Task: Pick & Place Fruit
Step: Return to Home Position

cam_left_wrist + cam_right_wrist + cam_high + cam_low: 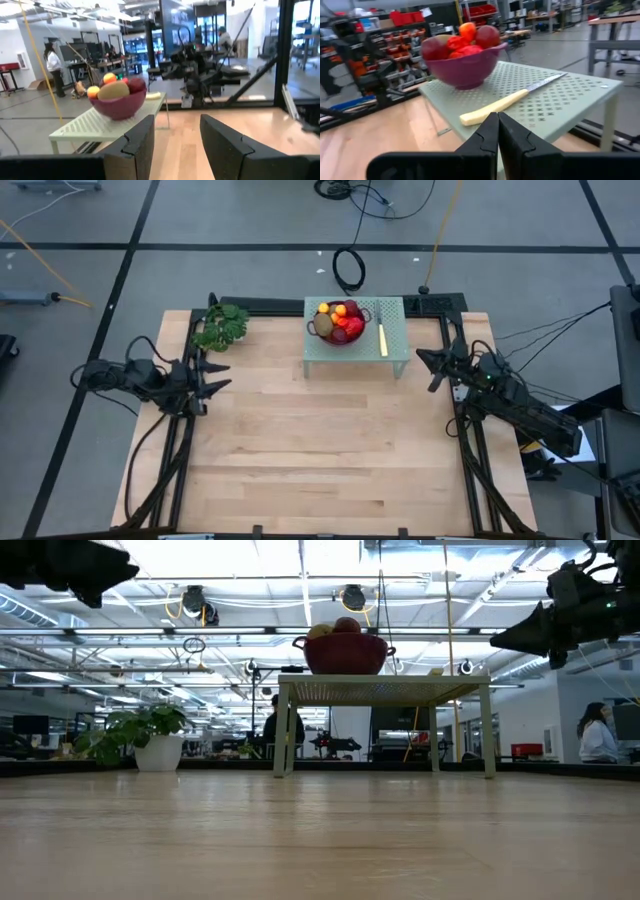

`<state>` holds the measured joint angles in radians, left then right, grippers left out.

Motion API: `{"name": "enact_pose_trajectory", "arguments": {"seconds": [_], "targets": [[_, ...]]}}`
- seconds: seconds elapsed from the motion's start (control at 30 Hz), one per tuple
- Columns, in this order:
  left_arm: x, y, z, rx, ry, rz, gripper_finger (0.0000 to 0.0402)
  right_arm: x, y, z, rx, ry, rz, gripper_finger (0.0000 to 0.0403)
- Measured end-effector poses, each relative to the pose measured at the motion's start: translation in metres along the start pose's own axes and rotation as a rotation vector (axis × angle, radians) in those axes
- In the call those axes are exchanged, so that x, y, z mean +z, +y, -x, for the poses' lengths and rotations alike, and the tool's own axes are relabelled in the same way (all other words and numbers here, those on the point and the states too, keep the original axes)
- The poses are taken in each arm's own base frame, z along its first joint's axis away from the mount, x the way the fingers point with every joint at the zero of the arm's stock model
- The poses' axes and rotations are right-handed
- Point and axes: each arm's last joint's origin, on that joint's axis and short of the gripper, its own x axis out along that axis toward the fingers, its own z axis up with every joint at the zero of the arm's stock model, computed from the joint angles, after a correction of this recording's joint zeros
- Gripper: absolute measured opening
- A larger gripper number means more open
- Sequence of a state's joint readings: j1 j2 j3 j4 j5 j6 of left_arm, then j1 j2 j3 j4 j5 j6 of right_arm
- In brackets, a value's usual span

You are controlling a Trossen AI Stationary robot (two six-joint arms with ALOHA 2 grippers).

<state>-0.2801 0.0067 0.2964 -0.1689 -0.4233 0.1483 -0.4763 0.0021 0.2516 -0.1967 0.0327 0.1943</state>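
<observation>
With the fruit point(341, 321) in the purple bowl point(465, 70), I only fear my right gripper point(428, 368), fingers pressed together, clipping the shelf point(395, 320) heading home; left gripper point(217, 376) fingers spread

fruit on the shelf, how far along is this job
Nearly finished, it looks. Done: the fruit is piled in the purple bowl on the pale green shelf, with the yellow-handled knife beside it, and no fruit shows on the wooden table. In hand: nothing; the left gripper is open at the table's left edge, the right gripper shut at its right edge. Left: seemingly only parking the arms.
</observation>
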Motion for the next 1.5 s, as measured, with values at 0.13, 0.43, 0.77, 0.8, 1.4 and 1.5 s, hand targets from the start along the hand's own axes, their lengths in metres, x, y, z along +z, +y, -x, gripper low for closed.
{"name": "enact_pose_trajectory", "arguments": {"seconds": [0.13, 0.43, 0.77, 0.8, 1.4, 1.5], "targets": [[-0.010, -0.003, -0.003, -0.006, 0.045, -0.021, 0.0161, 0.000, -0.001, 0.000, -0.043, -0.007, 0.014, 0.0000], [-0.021, -0.006, -0.006, -0.008, 0.056, -0.021, 0.0161, -0.017, -0.004, -0.010, -0.032, -0.073, 0.012, 0.0000], [-0.026, -0.007, -0.005, -0.028, 0.098, -0.042, 0.0161, -0.023, -0.006, -0.011, -0.043, -0.032, 0.072, 0.0000], [-0.027, -0.007, -0.005, -0.031, 0.104, -0.038, 0.0161, -0.025, -0.006, -0.011, -0.044, -0.016, 0.072, 0.0000], [-0.030, -0.007, -0.005, -0.043, 0.127, -0.080, 0.0161, -0.026, -0.006, -0.011, -0.045, -0.006, 0.078, 0.0000], [-0.029, -0.007, -0.005, -0.043, 0.126, -0.087, 0.0161, -0.026, -0.006, -0.011, -0.045, -0.005, 0.049, 0.0000]]}}
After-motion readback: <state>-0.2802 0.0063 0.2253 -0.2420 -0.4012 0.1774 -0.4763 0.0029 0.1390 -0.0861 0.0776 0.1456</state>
